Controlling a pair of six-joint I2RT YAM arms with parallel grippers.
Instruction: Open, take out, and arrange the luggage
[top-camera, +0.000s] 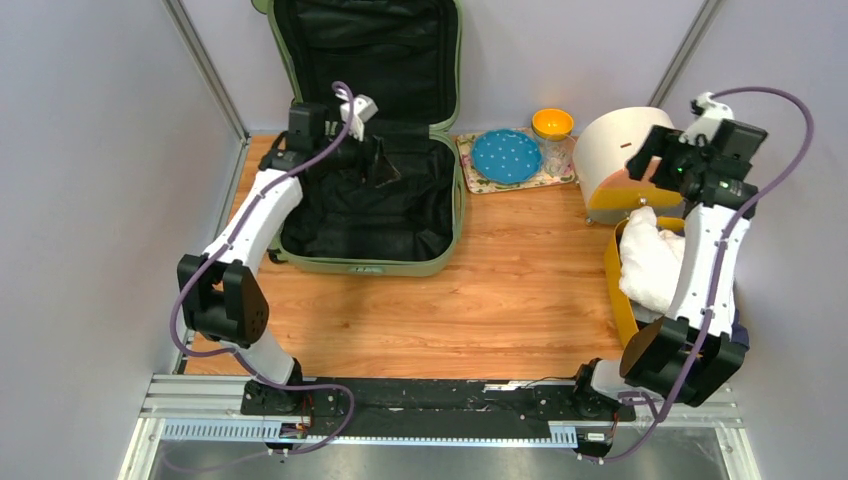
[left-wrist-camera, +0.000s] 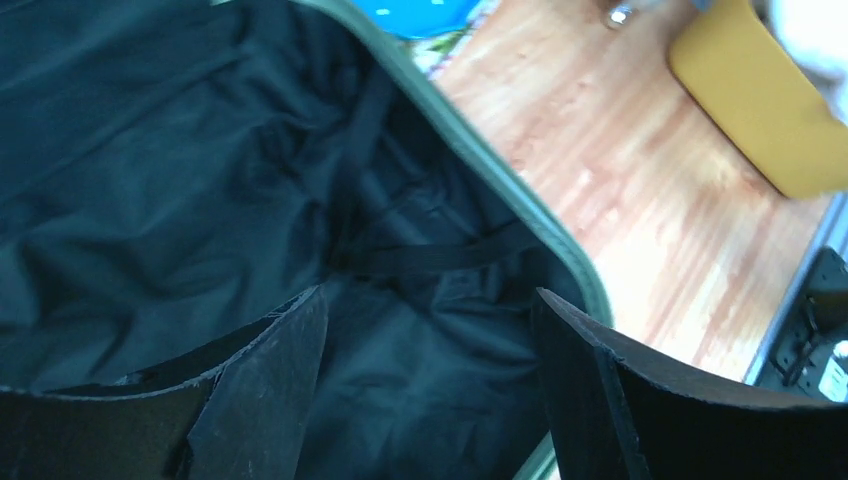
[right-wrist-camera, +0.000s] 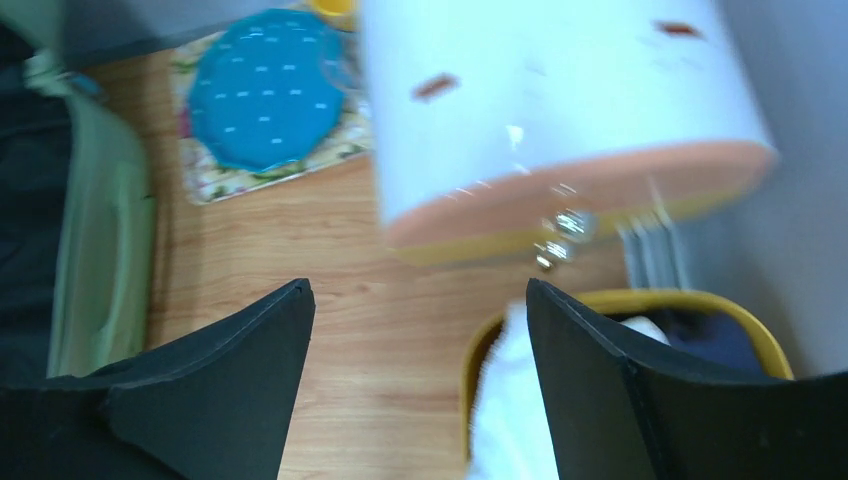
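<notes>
The sage-green luggage (top-camera: 365, 267) lies open at the back left of the table, its lid leaning upright against the wall. Only black lining (left-wrist-camera: 150, 150) and a strap show inside. My left gripper (top-camera: 383, 163) hangs over the far part of the open base, jaws open with nothing between them; in the left wrist view the gripper (left-wrist-camera: 430, 295) looks down on the lining and the green rim (left-wrist-camera: 480, 160). My right gripper (top-camera: 648, 158) is raised at the right, open and empty, beside the round box; in the right wrist view the gripper (right-wrist-camera: 417, 285) is over bare wood.
A blue plate (top-camera: 506, 156) on a floral mat and a yellow cup (top-camera: 552, 124) sit at the back. A round cream-and-orange box (top-camera: 620, 150) stands at the back right. A yellow tray (top-camera: 622, 300) holding white cloth (top-camera: 650, 260) lies under the right arm.
</notes>
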